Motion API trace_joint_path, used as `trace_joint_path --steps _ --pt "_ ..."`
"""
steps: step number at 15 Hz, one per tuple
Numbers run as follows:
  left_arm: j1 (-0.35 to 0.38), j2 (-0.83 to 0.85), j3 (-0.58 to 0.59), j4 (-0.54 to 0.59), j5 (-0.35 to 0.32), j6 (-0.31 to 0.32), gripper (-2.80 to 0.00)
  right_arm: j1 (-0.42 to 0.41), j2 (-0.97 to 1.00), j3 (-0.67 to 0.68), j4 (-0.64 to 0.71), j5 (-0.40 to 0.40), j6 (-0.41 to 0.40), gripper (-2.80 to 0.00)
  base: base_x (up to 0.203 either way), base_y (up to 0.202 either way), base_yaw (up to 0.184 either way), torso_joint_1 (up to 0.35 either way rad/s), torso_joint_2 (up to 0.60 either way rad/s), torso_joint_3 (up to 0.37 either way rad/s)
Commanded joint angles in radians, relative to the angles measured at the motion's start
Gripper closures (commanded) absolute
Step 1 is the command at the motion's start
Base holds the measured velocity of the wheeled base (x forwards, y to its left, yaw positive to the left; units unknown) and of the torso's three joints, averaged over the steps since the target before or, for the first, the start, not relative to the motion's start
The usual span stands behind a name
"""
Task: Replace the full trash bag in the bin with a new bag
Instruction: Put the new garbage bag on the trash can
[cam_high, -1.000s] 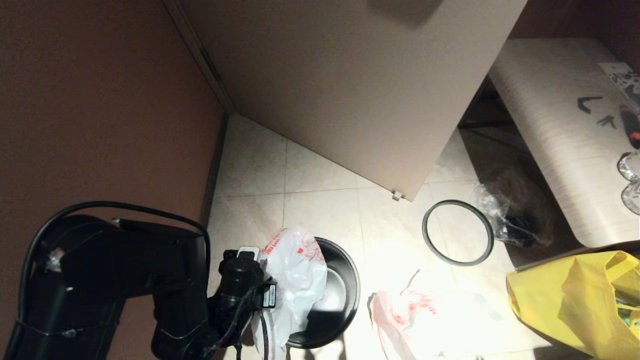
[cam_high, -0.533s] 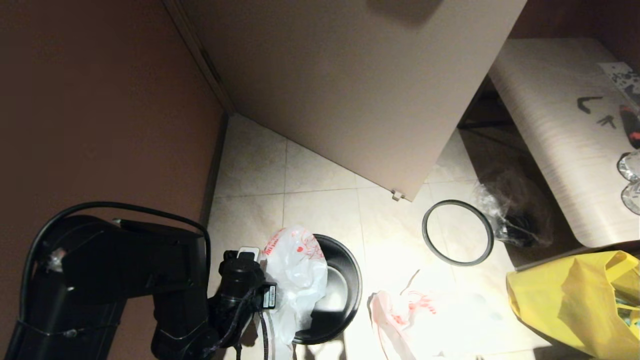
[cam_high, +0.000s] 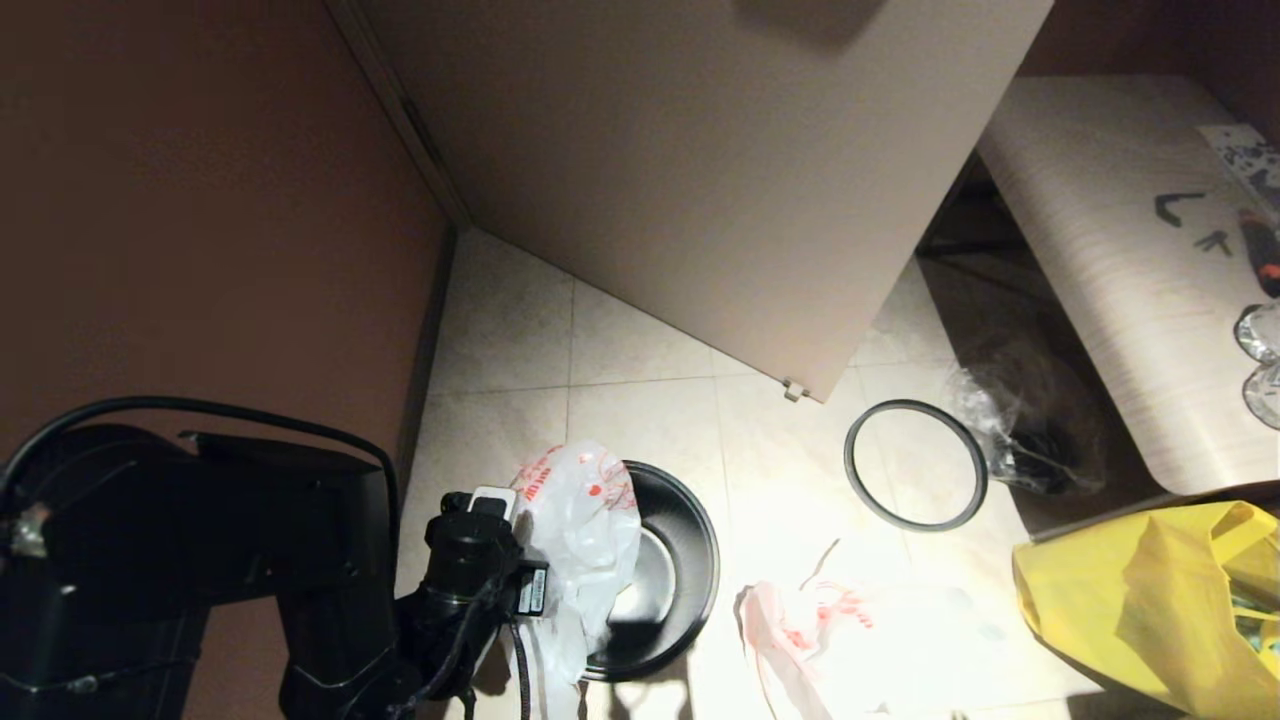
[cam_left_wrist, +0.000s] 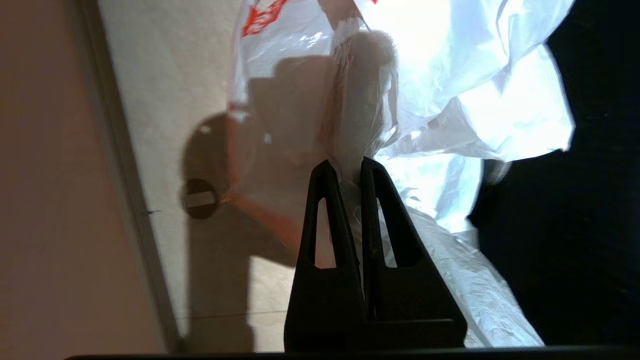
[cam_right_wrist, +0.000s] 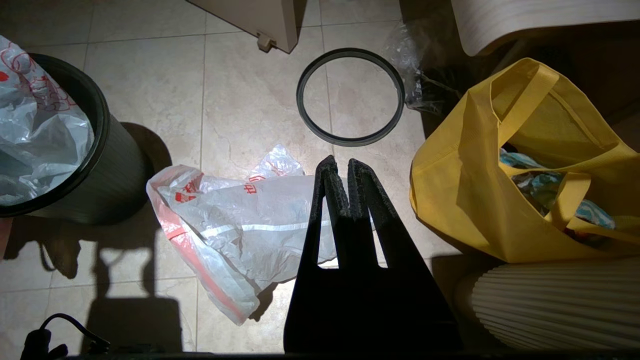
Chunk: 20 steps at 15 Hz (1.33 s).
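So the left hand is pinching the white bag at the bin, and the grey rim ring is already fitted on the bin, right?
Not quite. The grey rim ring lies loose on the floor, apart from the bin, as the head view shows. The left hand does pinch the white bag.

The black left arm reaches low on the robot's left, its left gripper (cam_left_wrist: 346, 167) closed; the right gripper (cam_right_wrist: 341, 167) hangs closed, pointing more sideways than down.

Yellow tote (cam_right_wrist: 505, 165) on tiled floor (cam_high: 640, 350); clear film bag (cam_high: 1010, 425) beside pale bench (cam_high: 1100, 250)
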Motion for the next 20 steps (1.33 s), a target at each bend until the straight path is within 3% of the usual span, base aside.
trace_joint_path --steps 1,2,4,7,15,17,20 --pt "0.003 0.043 -0.013 -0.01 0.028 0.02 0.0 0.0 0.001 0.0 0.0 0.0 0.0 0.0 0.0 0.0 0.0 0.0 0.0 0.0" --pt "-0.003 0.065 -0.026 -0.035 0.07 0.037 0.0 0.0 0.001 0.0 0.0 0.0 0.0 0.0 0.0 0.0 0.0 0.0 0.0 0.0" --pt "-0.017 0.071 -0.059 -0.061 0.07 0.041 0.0 0.0 0.001 0.0 0.0 0.0 0.0 0.0 0.0 0.0 0.0 0.0 0.0 0.0" --pt "-0.01 0.076 -0.22 -0.007 0.081 0.008 0.0 0.0 0.001 0.0 0.0 0.0 0.0 0.0 0.0 0.0 0.0 0.0 0.0 0.0" --pt "0.058 0.123 -0.665 0.383 0.135 -0.109 0.0 0.0 0.001 0.0 0.0 0.0 0.0 0.0 0.0 0.0 0.0 0.0 0.0 0.0" --pt "0.041 0.107 -0.626 0.385 0.148 -0.119 0.0 0.0 0.001 0.0 0.0 0.0 0.0 0.0 0.0 0.0 0.0 0.0 0.0 0.0" --pt "-0.026 0.061 -0.5 0.282 0.161 -0.121 0.0 0.0 0.001 0.0 0.0 0.0 0.0 0.0 0.0 0.0 0.0 0.0 0.0 0.0"
